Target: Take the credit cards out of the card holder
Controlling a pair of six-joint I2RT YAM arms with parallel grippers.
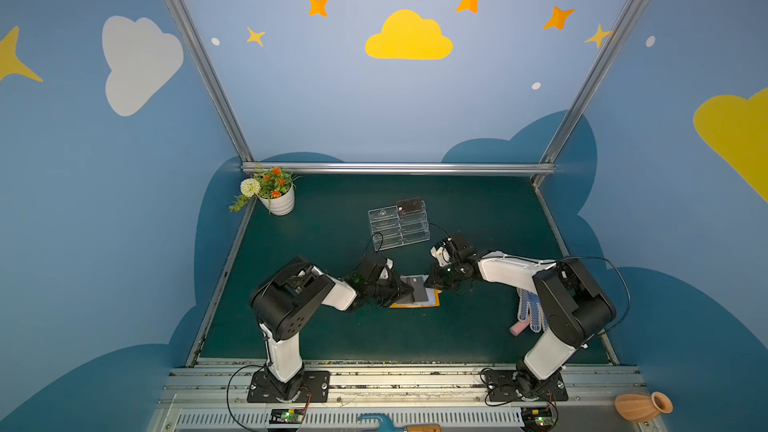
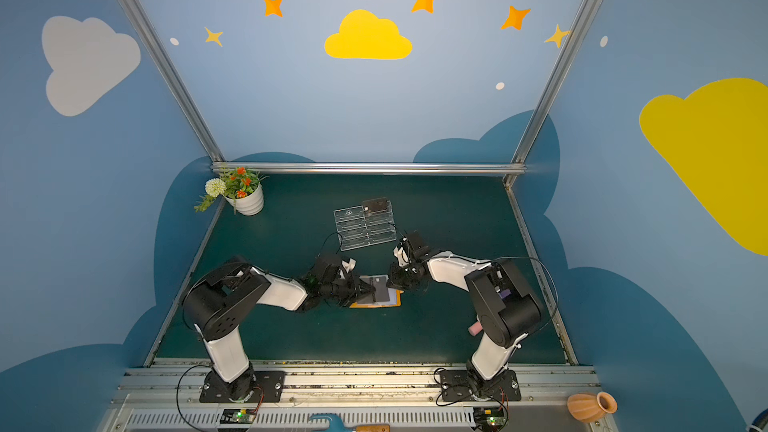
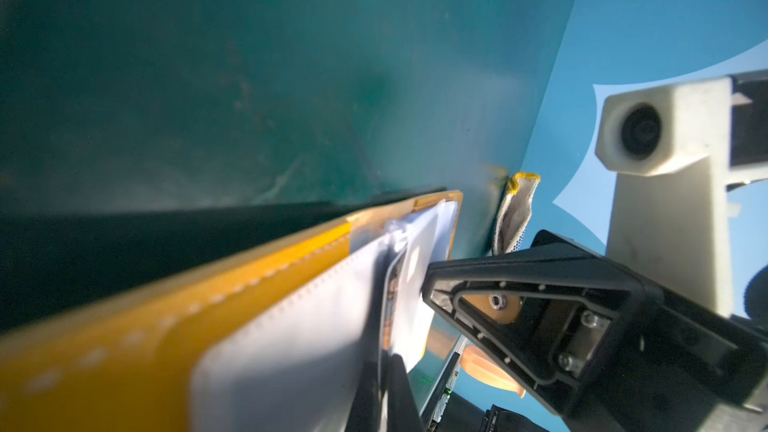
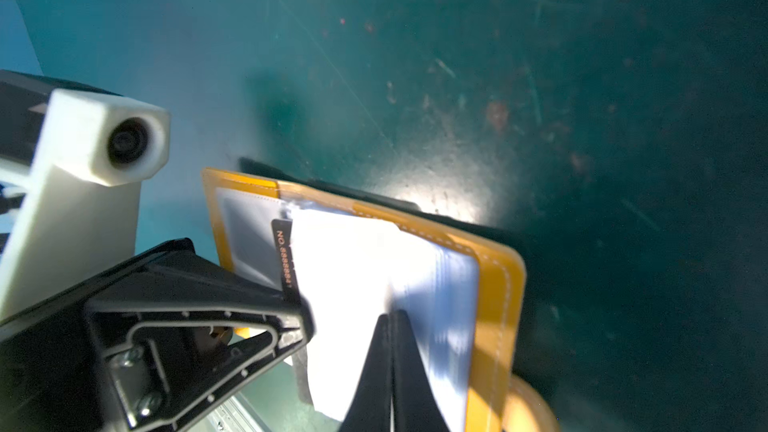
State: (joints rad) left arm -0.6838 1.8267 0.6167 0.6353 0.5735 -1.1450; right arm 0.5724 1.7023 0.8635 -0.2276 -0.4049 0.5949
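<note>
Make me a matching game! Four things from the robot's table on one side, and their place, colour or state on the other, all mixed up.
Things:
1 flower pot
2 card holder
3 tiered stand
4 glove

Clues:
a see-through
b white with blue dots
c far left corner
d orange, lying open

Pairs: 1-c, 2-d, 3-a, 4-b

A staged robot test booth: cloud-painted walls (image 1: 332,97), aluminium frame (image 1: 399,168), 2 arms (image 1: 291,309) bolted to a rail (image 1: 399,380).

Overhead stereo pair; close wrist views
</note>
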